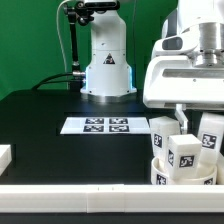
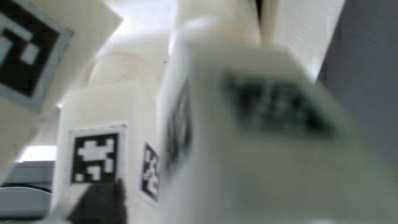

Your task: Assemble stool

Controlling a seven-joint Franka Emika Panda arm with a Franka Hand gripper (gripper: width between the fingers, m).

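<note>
Seat (image 1: 182,170): round white drum, tagged legs (image 1: 186,150) standing upright on it. Gripper (image 1: 183,112): directly above; jaw state cannot be told.

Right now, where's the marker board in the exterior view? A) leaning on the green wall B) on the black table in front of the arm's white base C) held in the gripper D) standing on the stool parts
B: the marker board lies flat on the black table, just in front of the arm's white base, apart from the stool parts at the exterior view's right.
</note>
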